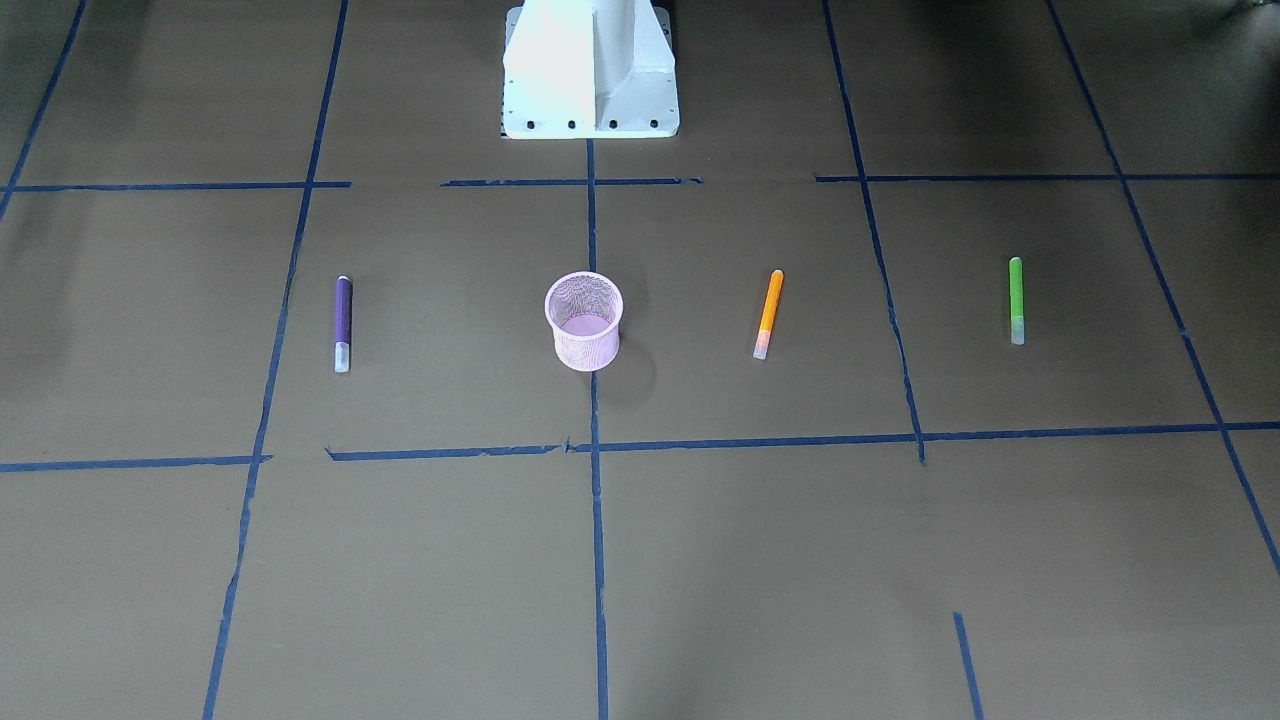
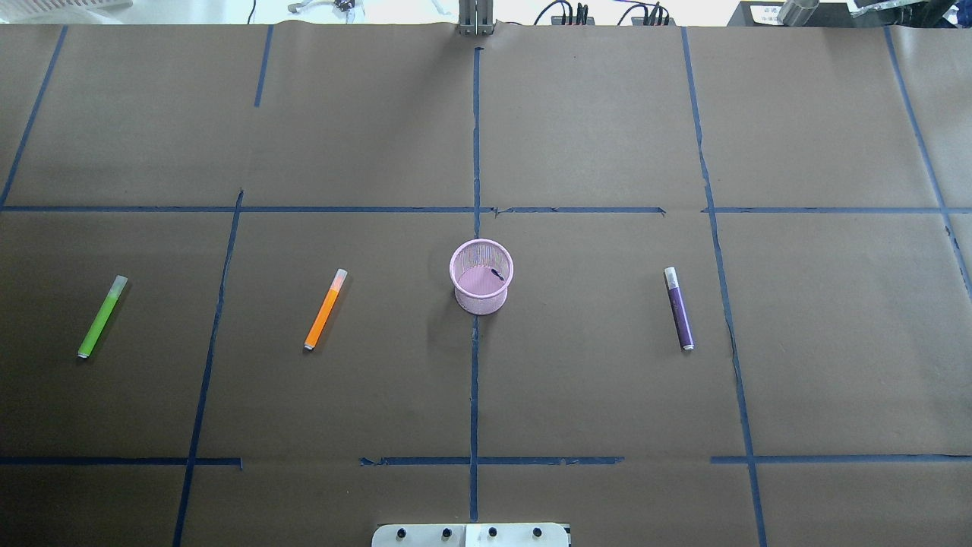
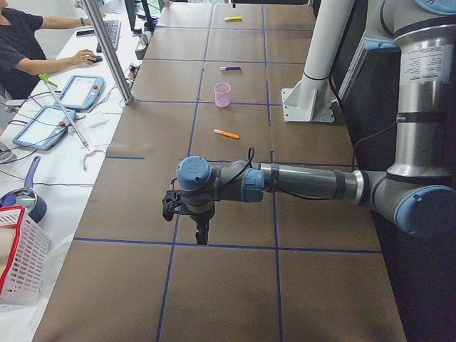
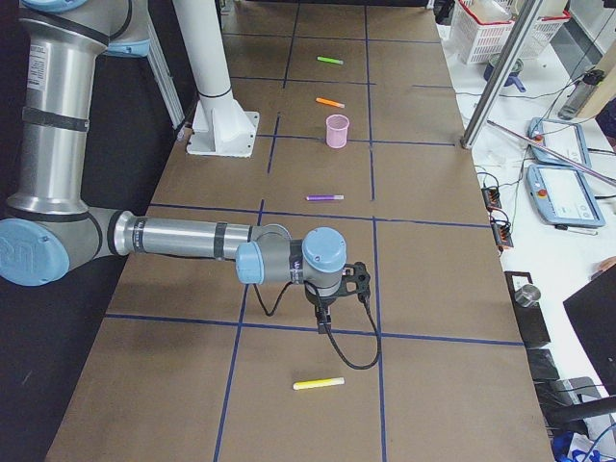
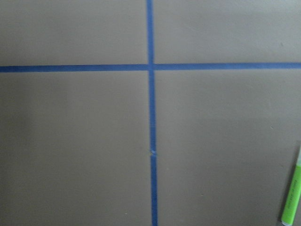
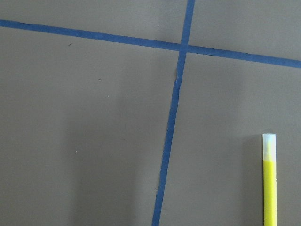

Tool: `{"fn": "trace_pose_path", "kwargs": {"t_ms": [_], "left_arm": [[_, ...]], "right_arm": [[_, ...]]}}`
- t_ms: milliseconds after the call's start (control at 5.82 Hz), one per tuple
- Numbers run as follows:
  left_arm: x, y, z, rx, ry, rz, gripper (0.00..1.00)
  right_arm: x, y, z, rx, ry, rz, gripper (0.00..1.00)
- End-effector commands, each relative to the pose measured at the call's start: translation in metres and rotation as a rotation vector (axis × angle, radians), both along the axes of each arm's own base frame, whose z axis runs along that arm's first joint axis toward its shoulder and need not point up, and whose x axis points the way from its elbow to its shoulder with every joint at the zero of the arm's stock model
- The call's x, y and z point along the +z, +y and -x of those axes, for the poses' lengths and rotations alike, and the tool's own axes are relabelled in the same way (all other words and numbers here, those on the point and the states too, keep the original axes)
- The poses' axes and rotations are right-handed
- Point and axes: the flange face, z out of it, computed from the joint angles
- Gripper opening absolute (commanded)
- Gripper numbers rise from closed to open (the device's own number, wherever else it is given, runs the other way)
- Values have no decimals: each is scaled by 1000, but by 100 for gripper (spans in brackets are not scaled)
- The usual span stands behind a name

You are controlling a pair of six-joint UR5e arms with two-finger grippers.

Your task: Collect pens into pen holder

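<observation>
Yellow pen (image 4: 319, 383) only in right-side and right-wrist views; left gripper (image 3: 201, 239), right gripper (image 4: 322, 324) opening indiscernible.

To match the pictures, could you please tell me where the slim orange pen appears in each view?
Front-facing: slim orange pen right of centre, right of the pink wire-mesh cup.
Overhead: pen left of the cup.
Exterior left: pen upper middle, nearer than the cup.
Exterior right: pen top centre, beyond the cup.
Left wrist: absent.
Right wrist: absent.
Shared landmark: the cup.
</observation>
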Motion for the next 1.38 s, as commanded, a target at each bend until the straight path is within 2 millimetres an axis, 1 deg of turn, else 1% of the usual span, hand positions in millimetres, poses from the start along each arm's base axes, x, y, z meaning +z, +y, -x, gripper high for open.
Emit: {"fn": "trace_pose_path", "kwargs": {"t_ms": [0,172,516,688,1032,1204], "left_arm": [[0,12,3,-11,4,7,100],[-2,14,4,-12,3,2,100],[2,17,2,-8,3,4,100],[13,22,-2,4,6,6,100],[-1,18,-15,33,15,-48,100],[-3,14,-47,100,19,-85,100]], "right_arm": [[7,6,-10,22,2,20,100],[10,11,-10,28,2,32,100],[18,24,-10,26,1,47,100],[16,22,-10,20,4,33,100],[15,23,-10,28,2,40,100],[14,22,-10,26,2,35,100]]}}
